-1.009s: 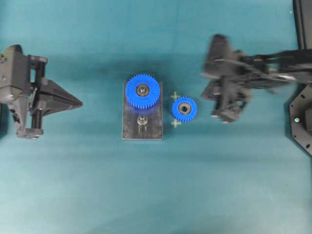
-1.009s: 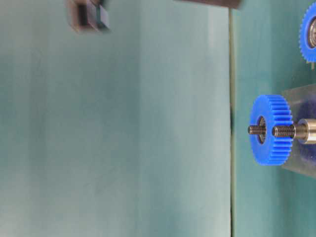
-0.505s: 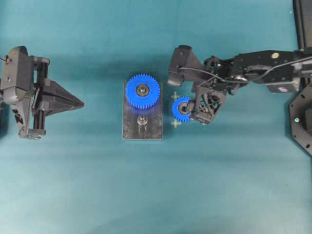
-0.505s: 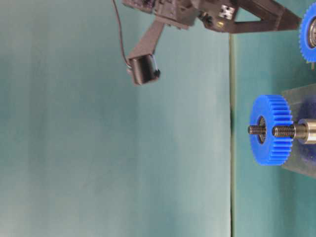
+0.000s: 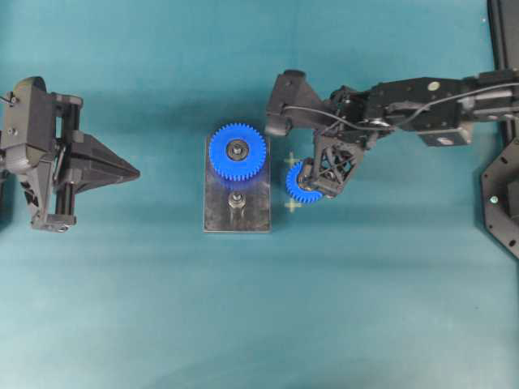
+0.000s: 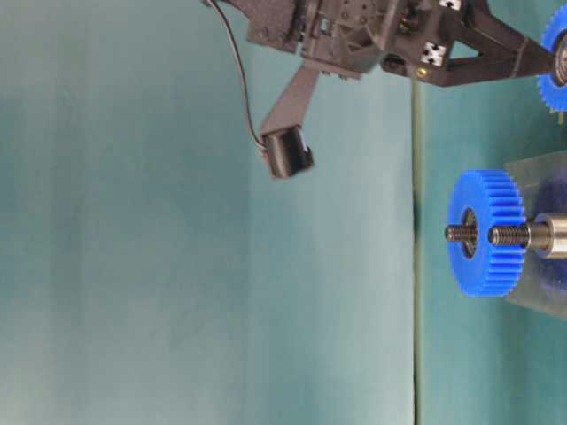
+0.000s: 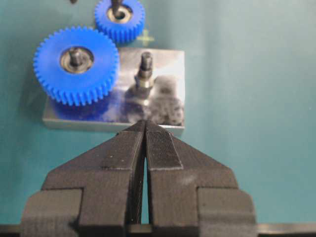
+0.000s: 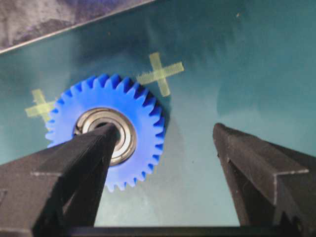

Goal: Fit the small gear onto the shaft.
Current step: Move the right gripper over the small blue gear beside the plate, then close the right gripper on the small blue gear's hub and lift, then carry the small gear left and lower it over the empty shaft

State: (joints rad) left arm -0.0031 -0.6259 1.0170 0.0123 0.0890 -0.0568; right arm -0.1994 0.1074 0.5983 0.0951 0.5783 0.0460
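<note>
The small gear (image 5: 298, 188) lies flat on the teal table just right of the grey plate (image 5: 253, 219). It also shows in the right wrist view (image 8: 143, 106) and in the left wrist view (image 7: 120, 20). The shaft (image 5: 236, 200) stands bare on the plate, and the left wrist view (image 7: 145, 61) shows it too. My right gripper (image 5: 319, 185) is open and low over the small gear. In the right wrist view (image 8: 165, 131) one fingertip sits at the gear's hub and the other is over bare table beside it. My left gripper (image 5: 134, 172) is shut and empty, far left of the plate.
The larger blue gear (image 5: 237, 151) sits on its own peg at the plate's far end, close to the shaft. Two yellow tape crosses (image 5: 293, 205) mark the table by the small gear. The right arm's wrist camera (image 6: 288, 152) hangs above.
My right arm has swung in from the right and come down over the small gear, one finger now at its hub. The gear, plate and left arm have not moved.
</note>
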